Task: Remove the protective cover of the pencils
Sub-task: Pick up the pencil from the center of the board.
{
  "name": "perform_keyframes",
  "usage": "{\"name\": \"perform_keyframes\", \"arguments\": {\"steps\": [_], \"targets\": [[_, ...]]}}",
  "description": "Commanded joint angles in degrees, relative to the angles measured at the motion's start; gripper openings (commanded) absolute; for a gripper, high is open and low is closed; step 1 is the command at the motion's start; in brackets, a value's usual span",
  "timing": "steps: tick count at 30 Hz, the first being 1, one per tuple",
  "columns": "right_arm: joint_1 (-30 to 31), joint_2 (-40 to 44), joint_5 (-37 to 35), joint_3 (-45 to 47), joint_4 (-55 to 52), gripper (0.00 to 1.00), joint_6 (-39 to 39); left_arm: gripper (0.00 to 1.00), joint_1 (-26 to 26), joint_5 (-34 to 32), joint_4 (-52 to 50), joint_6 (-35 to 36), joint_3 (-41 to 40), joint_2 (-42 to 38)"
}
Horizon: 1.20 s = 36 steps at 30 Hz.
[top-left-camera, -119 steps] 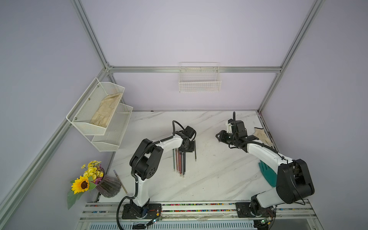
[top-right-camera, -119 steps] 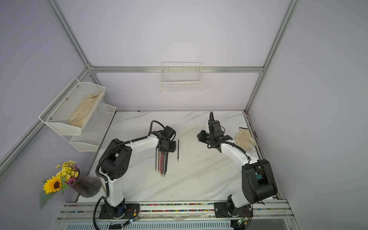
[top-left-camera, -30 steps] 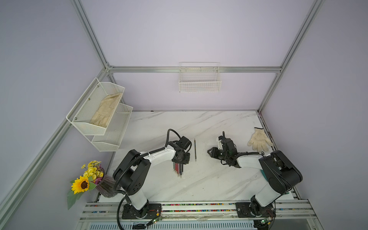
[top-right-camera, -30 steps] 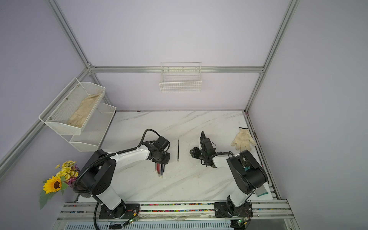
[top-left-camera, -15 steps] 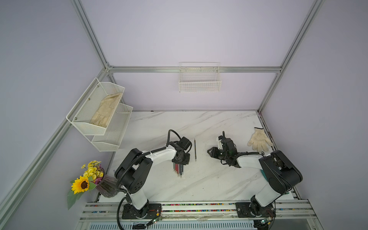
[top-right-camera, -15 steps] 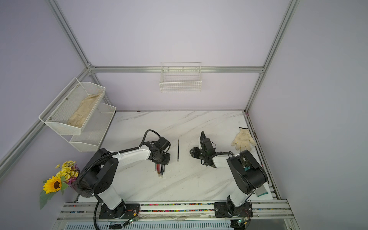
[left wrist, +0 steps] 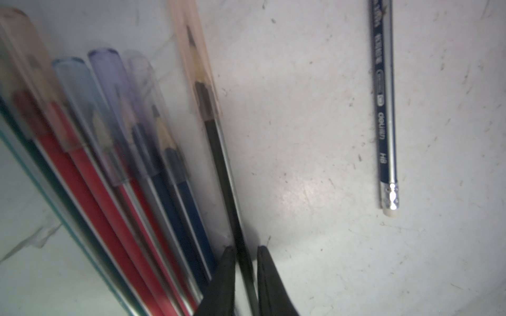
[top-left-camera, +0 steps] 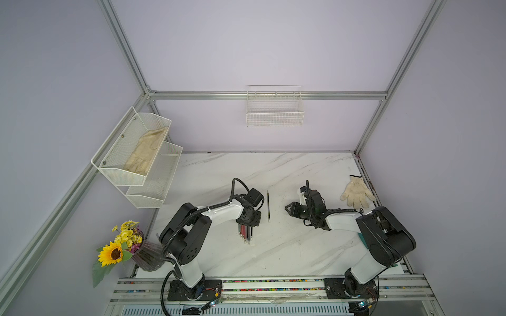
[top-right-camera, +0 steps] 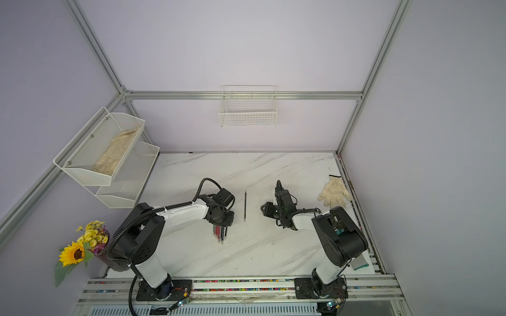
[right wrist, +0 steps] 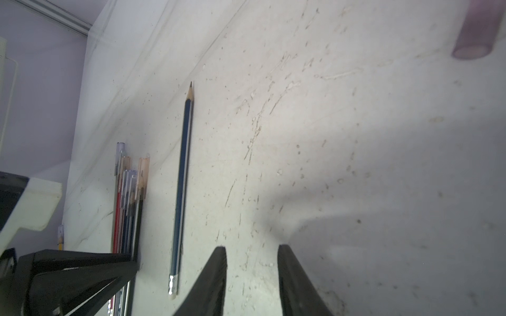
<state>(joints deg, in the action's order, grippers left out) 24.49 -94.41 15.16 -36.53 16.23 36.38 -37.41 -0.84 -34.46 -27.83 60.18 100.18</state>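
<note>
Broadly, the marble bench runs bare from the arms toward the front rail and again toward the back wall. Its right edge carries a pale glove, lying close beside the right arm. A bare strip of marble separates the two claws, crossed only by a lone pencil that lies flat and points toward the back wall.

The pencils lie side by side as a bundle left of that lone pencil. Their pale ends point toward the front rail, and the rest is hidden under the left claw in both top views. In the left wrist view, the left claw has its fingers on either side of a black pencil, the outermost of the bundle. The gap is narrow, and I cannot tell whether the fingers press the shaft. That pencil's tip sits inside a translucent orange cap, and its neighbours wear bluish and purplish caps.

The right claw is low over the bench beside the lone pencil's eraser end, with its fingers apart over bare marble. A purplish tube lies farther off.

The lone pencil's dark blue shaft reads "deli" and "HB" near the metal ferrule.
</note>
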Motion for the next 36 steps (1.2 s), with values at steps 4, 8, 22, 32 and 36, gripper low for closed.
{"name": "perform_keyframes", "arguments": {"steps": [4,8,22,32,36], "targets": [[0.2,-0.8,0.5,-1.3,0.5,0.35,0.5,0.17,-0.9,-3.0,-2.8,2.1,4.4,3.1],[0.2,-0.9,0.5,-1.3,0.4,0.35,0.6,0.19,-3.0,-6.6,-6.5,3.2,7.6,5.9],[0.1,-0.3,0.5,-1.0,0.6,0.35,0.6,0.12,-5.7,-9.6,-11.2,4.3,12.1,11.0],[0.2,0.3,0.5,-0.9,0.5,0.36,0.5,0.07,-5.7,-5.7,-10.5,4.5,13.2,6.6],[0.1,1.1,1.4,-1.7,-0.2,0.35,-0.1,0.08,-5.6,-6.0,-11.1,4.7,13.8,3.6]]}}
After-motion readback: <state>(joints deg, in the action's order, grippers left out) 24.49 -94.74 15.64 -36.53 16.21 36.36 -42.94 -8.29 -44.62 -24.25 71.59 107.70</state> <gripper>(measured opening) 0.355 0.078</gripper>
